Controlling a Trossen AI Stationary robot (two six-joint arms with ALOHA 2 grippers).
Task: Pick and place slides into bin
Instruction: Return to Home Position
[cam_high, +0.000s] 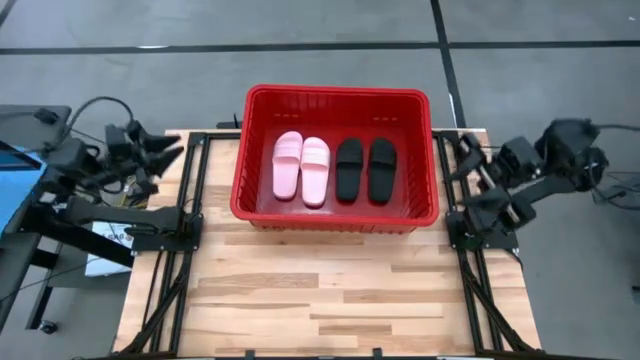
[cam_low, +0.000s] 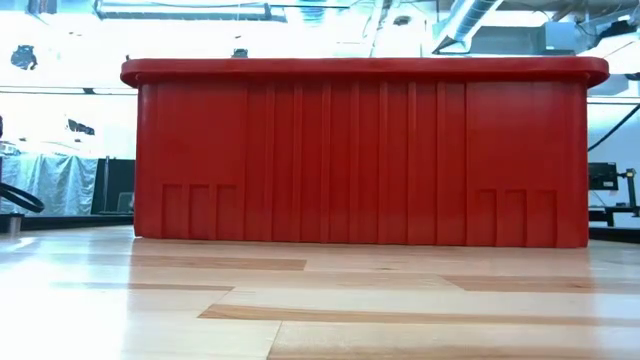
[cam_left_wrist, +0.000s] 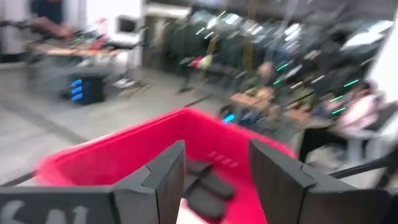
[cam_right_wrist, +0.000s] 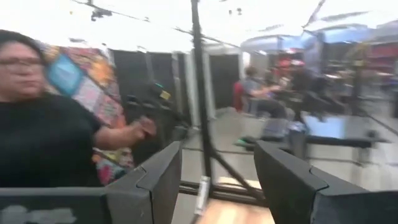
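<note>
High view: all slides (cam_high: 315, 170) sit in the red bin (cam_high: 340, 93); left gripper (cam_left_wrist: 216, 152) and right gripper (cam_right_wrist: 217, 152) gape empty; homing remains.

Both arms are folded up at the sides in the high view. The left arm (cam_high: 110, 195) sits at the middle left of the frame, with the left gripper (cam_high: 168, 155) poking in toward the centre. The right arm (cam_high: 530, 185) pretty much mirrors it at the middle right, elbow up near the right edge and the right gripper (cam_high: 466, 158) pointing inward. In the wrist views, the left fingers (cam_left_wrist: 165, 180) are spread with a wide gap, and so are the right fingers (cam_right_wrist: 155, 180).
</note>
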